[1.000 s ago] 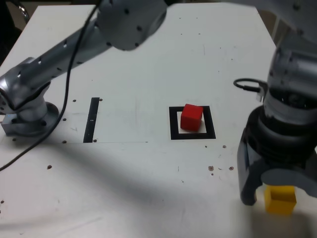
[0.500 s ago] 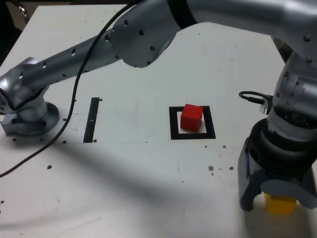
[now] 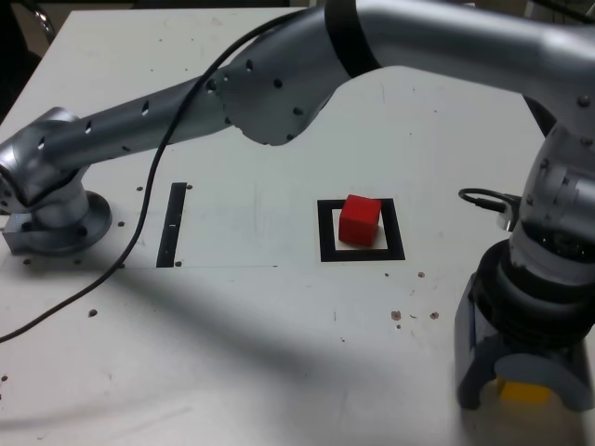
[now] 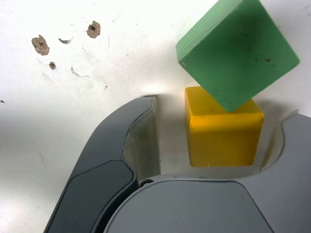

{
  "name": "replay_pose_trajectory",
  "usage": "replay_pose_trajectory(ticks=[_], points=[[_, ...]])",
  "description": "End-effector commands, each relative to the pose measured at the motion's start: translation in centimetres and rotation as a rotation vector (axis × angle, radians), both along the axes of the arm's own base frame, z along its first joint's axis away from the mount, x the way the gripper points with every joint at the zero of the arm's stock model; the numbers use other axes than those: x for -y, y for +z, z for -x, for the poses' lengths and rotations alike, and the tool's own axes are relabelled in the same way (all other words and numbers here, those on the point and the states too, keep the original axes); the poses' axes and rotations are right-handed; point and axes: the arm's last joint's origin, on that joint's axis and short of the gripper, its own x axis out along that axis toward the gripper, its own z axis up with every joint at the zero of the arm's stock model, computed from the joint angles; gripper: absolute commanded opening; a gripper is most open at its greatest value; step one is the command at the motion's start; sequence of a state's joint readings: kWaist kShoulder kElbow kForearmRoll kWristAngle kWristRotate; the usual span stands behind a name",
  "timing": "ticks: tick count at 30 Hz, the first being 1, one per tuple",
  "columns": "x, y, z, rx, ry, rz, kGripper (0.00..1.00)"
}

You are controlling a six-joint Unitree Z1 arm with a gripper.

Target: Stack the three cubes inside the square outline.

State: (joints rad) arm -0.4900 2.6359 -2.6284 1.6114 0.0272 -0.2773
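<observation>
Looking over at the white table (image 3: pixel 232 353), well to the exterior view's left of the square outline (image 3: pixel 327 232) I see the arm's base (image 3: pixel 58 228), with a cable (image 3: pixel 152 177) looping past it. Between that base and the outline lies a straight black strip (image 3: pixel 171 223). Inside the outline sits the red cube (image 3: pixel 359 220), its top leaning across the frame's far edge from here. Off to the exterior view's right of the outline, and nearer the viewer, the gripper (image 3: pixel 525 395) points down, open, its fingers either side of the yellow cube (image 3: pixel 523 391) with gaps showing. The wrist view has the green cube (image 4: pixel 238 53) overlapping the yellow one; I can't tell whether they touch.
</observation>
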Motion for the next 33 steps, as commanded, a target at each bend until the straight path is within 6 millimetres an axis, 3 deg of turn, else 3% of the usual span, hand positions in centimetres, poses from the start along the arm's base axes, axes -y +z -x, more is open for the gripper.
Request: replay_pose_trajectory(ticks=[1,7,33], points=[[0.0,-0.1,0.0,-0.008,-0.002,0.000,0.76],[-0.1,-0.1,-0.2,0.001,-0.009,0.007,0.68],[-0.7,1.0,0.1,0.025,-0.016,-0.019,0.54]])
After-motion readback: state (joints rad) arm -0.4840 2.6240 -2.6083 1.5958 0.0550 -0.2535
